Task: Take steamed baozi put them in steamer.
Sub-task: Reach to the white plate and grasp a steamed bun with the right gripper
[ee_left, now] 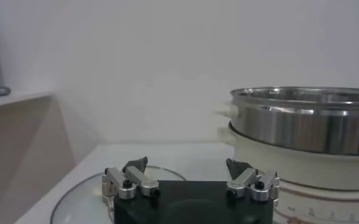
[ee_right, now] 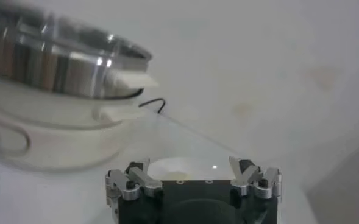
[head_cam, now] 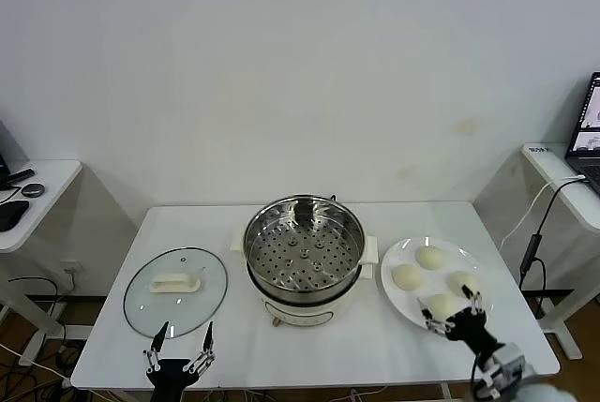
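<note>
Four baozi (head_cam: 430,258) sit on a white plate (head_cam: 398,297) at the right end of the desk (head_cam: 309,355), and the empty steamer (head_cam: 303,250) stands at the desk's centre, to the left of the plate. The right gripper (head_cam: 457,314) hangs at the plate's near edge with its jaws spread wide and holding nothing; the nearest bun (head_cam: 444,306) lies just ahead of the jaws, between the fingertips or nearly so, while the other three lie farther back toward the wall. In the right wrist view the bun (ee_right: 176,167) shows as a pale dome just beyond the open right gripper (ee_right: 193,176), roughly centred between the two jaws, with the steamer (ee_right: 57,61) off to one side behind it. The buns are round, so no long axis constrains the approach.

The left gripper (head_cam: 179,346) waits at the desk's near edge by the glass lid (head_cam: 176,291), jaws likewise released and empty, well apart from the plate. The right arm is plainly the nearer one; its next move looks to be a reach over the plate and close on a bun, then a carry leftward to the steamer.
</note>
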